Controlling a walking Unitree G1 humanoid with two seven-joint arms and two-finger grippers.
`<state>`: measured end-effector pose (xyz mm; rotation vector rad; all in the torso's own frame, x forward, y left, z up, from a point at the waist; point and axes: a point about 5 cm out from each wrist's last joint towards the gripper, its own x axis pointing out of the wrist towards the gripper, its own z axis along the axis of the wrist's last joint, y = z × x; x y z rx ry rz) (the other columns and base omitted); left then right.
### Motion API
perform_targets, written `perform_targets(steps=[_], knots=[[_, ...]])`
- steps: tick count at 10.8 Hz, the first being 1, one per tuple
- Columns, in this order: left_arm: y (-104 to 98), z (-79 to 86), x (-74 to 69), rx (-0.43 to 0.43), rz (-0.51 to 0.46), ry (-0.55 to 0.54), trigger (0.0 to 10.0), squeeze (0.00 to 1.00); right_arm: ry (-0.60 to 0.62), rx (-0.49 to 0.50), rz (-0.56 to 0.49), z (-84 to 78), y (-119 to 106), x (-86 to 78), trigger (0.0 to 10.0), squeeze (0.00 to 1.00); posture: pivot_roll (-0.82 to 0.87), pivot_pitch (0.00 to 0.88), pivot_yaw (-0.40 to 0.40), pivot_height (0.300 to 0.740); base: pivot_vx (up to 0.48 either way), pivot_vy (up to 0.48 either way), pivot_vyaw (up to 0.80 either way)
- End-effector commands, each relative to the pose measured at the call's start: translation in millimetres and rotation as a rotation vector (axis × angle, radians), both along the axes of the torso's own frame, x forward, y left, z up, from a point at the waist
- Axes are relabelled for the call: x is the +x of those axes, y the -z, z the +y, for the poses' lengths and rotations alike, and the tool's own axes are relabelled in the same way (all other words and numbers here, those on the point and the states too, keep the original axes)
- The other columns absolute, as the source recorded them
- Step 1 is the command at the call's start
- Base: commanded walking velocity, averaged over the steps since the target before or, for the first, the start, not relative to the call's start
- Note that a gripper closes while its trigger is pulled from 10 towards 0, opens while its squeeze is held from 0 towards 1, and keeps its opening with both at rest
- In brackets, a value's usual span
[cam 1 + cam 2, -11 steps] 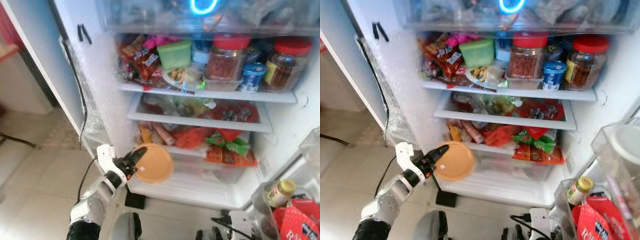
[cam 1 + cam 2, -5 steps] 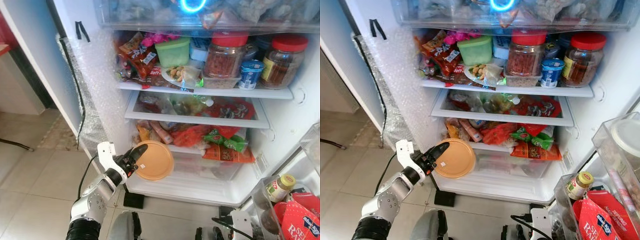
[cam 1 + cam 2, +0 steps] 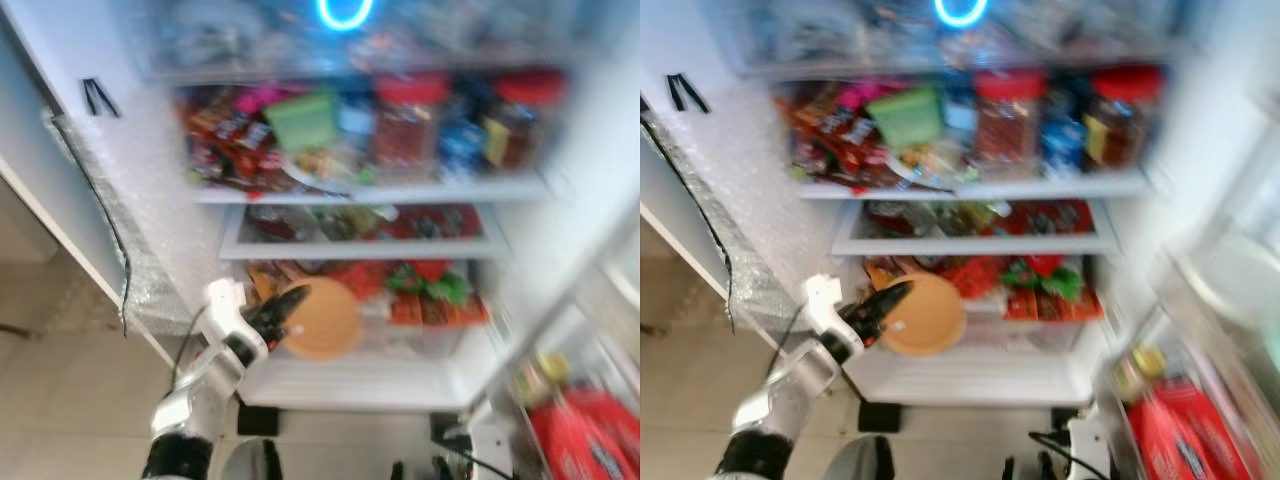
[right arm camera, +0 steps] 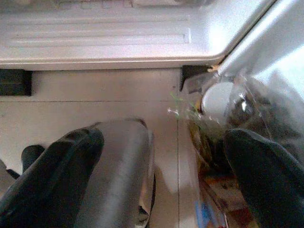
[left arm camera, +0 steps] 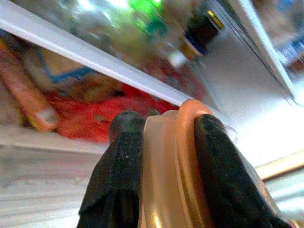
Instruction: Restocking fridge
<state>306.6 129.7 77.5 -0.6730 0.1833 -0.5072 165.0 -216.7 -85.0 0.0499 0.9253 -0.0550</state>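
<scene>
My left gripper point(image 3: 287, 311) is shut on the rim of a round orange container point(image 3: 324, 319), which it holds on edge in front of the fridge's lower shelf of red and green packets point(image 3: 420, 283). In the left wrist view the two black fingers point(image 5: 118, 180) clamp the orange rim point(image 5: 167, 175) on both sides, with red packets point(image 5: 90, 114) just beyond. My right gripper point(image 4: 161, 156) hangs low over the floor with its fingers wide apart, nothing between them.
The open fridge has a crowded top shelf with red-lidded jars point(image 3: 405, 125) and a green box point(image 3: 300, 118). A white bottom drawer point(image 3: 350, 382) lies below the container. The door bin point(image 3: 585, 425) with red packs stands at the right. Bubble wrap point(image 3: 130, 260) covers the left wall.
The head view has swung and gone blurred. My left gripper has carried the orange container a little to the right, closer to the packets on the lower shelf.
</scene>
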Motion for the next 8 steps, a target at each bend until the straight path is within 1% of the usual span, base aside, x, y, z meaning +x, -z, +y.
perform_targets(steps=[1, 6, 7, 8], knots=[[-2.3, 12.1, 0.1, 0.012, -0.007, -0.033, 10.0, 0.00, 0.002, 0.014, 0.006, 4.1, 1.3, -0.9, 10.0, 0.00, -0.09, 0.061, 0.058, 0.625, 0.322, 0.000, 0.00], [-6.8, 10.0, 5.3, 0.008, -0.023, -0.030, 10.0, 0.00, -0.006, 0.014, 0.004, 4.2, 0.9, 0.0, 10.0, 0.00, -0.09, 0.060, 0.058, 0.625, 0.322, 0.000, 0.00], [-8.9, 7.7, 6.4, -0.010, -0.032, -0.017, 10.0, 0.00, -0.008, 0.015, 0.003, 4.1, 0.8, 0.2, 10.0, 0.00, -0.09, 0.060, 0.056, 0.625, 0.319, 0.000, 0.00], [-12.2, 6.0, 8.2, -0.018, -0.049, -0.018, 10.0, 0.00, -0.011, 0.015, 0.003, 4.1, 0.6, 0.5, 10.0, 0.00, -0.09, 0.059, 0.055, 0.625, 0.000, 0.000, 0.00]])
